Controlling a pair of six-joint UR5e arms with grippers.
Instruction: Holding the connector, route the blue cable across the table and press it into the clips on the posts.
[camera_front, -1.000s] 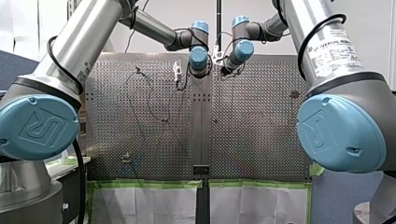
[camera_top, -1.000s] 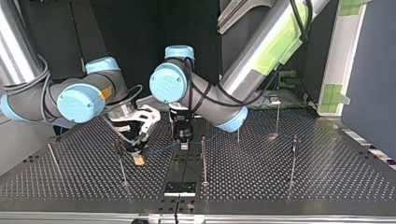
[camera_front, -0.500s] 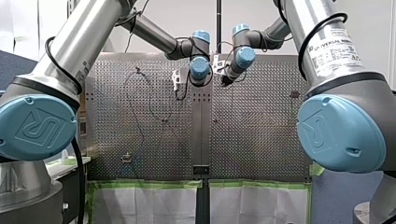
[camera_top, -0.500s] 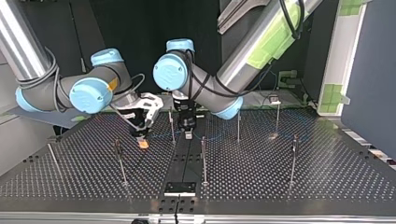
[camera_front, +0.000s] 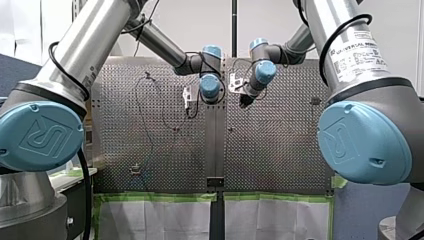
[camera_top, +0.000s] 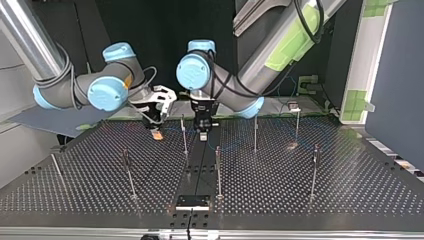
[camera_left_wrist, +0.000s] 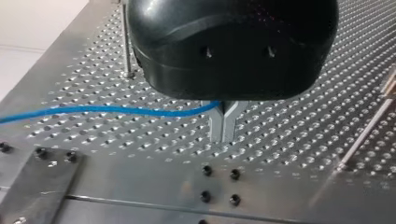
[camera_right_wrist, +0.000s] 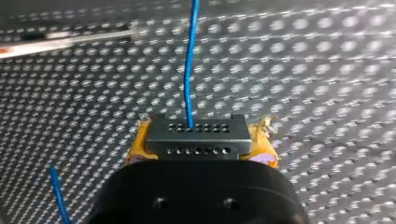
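Top view, ref. left hand (camera_top: 203, 136): post (camera_top: 184, 134) just beside at 9 o'clock, right hand (camera_top: 157, 134) beyond; 2nd post (camera_top: 255, 134) at 3, 3rd post (camera_top: 217, 170) at 5. Counter (camera_top: 300, 200) open at 6 betw. posts.

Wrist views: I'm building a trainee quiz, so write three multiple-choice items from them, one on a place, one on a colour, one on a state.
1. Where is the connector? A) lying loose B) between my right hand's pads C) hanging free
2. What colour are those pads? A) green B) blue C) yellow-orange
3. How are my left hand's fingers? A) shut on the blue cable B) spread wide C) shut on nothing
Answers: B, pads flank it in the right wrist view; C, seen beside the connector; A, the left wrist view shows fingers meeting on the cable.
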